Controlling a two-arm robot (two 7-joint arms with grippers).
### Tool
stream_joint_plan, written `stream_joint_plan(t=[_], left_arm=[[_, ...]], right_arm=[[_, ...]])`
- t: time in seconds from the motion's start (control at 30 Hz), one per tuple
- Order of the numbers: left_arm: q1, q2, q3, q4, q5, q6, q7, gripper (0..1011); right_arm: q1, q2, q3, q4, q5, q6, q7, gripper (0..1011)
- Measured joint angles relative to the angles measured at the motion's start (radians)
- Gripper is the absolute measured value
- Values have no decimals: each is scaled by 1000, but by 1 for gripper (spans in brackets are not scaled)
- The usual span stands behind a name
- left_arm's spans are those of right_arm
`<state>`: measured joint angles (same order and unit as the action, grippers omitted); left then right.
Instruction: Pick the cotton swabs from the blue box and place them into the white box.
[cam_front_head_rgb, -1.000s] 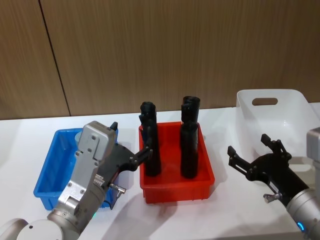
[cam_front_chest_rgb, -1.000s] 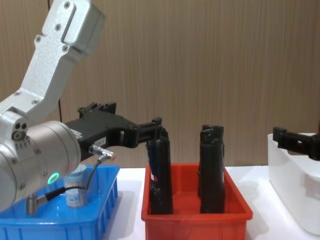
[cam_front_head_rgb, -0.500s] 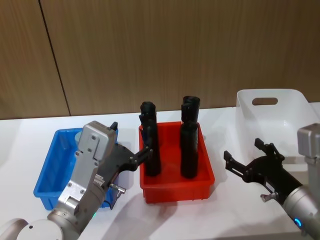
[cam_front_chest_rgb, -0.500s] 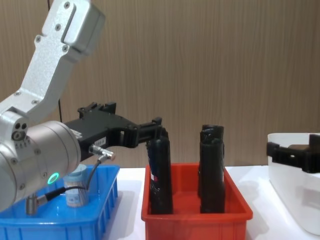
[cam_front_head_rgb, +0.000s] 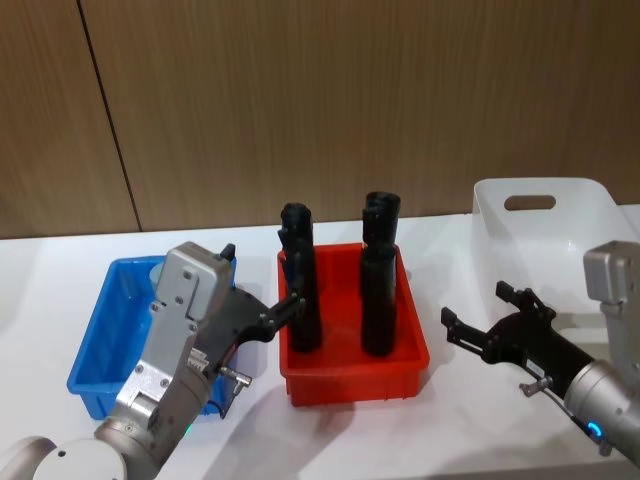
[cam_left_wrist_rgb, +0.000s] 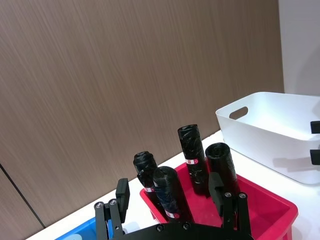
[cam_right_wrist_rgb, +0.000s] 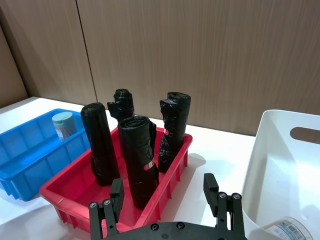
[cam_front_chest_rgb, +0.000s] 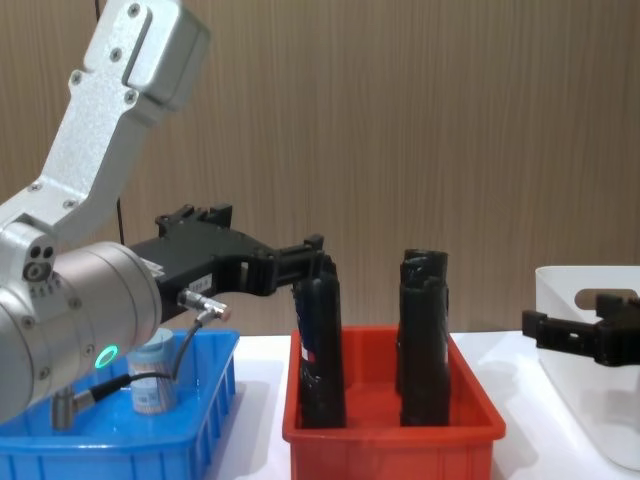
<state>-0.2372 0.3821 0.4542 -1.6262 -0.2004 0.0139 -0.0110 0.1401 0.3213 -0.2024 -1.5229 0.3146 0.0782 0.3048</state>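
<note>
One jar of cotton swabs (cam_front_chest_rgb: 152, 385) stands upright in the far part of the blue box (cam_front_chest_rgb: 120, 445), also seen as the jar (cam_right_wrist_rgb: 62, 125) in the blue box (cam_right_wrist_rgb: 22, 150). My left gripper (cam_front_head_rgb: 262, 278) hangs open and empty above the blue box's (cam_front_head_rgb: 95, 345) right edge, beside the red bin. My right gripper (cam_front_head_rgb: 475, 305) is open and empty over the table, between the red bin and the white box (cam_front_head_rgb: 545, 235). Another swab jar (cam_right_wrist_rgb: 290, 229) lies inside the white box (cam_right_wrist_rgb: 272, 165).
A red bin (cam_front_head_rgb: 350, 380) holding several tall black cylinders (cam_front_head_rgb: 378, 290) sits between the two boxes. The white table (cam_front_head_rgb: 450, 430) has free room in front. A wooden wall stands behind.
My right gripper has moved left, away from the white box and toward the red bin, staying open. The left arm has not moved.
</note>
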Motion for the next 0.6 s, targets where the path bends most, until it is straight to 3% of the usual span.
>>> stream_joint_plan(t=[0.6], left_arm=[[0,0,0,0,0,0,0,999]], right_arm=[[133,-9,16,208,38,-52,216,1002]])
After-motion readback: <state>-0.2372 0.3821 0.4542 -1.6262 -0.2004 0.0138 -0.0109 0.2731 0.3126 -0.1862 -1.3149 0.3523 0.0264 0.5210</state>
